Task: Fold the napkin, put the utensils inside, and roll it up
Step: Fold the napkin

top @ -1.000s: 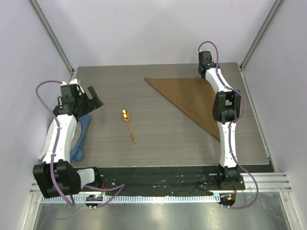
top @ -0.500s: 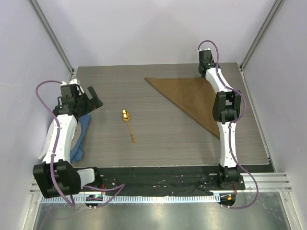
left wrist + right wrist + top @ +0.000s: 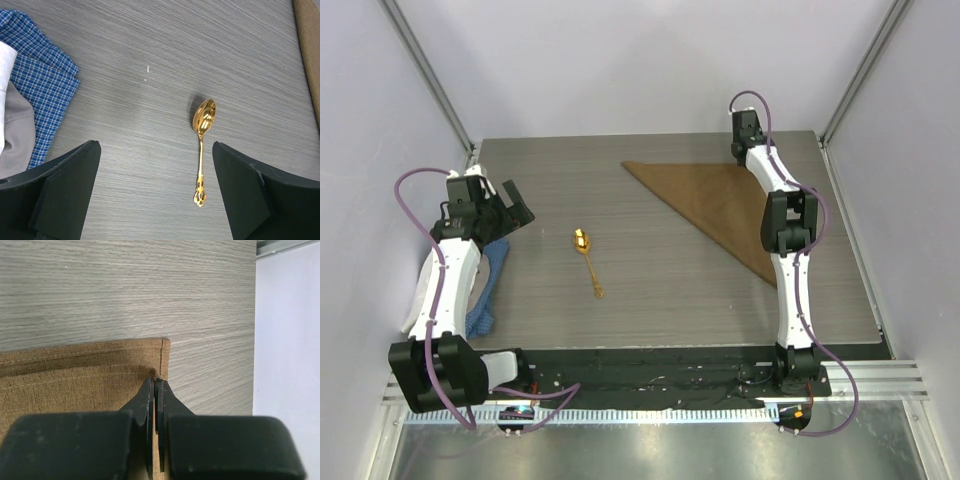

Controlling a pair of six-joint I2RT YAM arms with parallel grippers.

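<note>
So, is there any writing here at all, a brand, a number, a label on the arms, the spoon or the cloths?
No readable text in any view.
The gold spoon bears only ornament at its handle end.
The tan napkin is plain; the blue checked cloth shows only its pattern.
The left arm and right arm show no marks legible at this size.

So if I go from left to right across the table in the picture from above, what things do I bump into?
blue cloth → gold spoon → tan napkin
</note>
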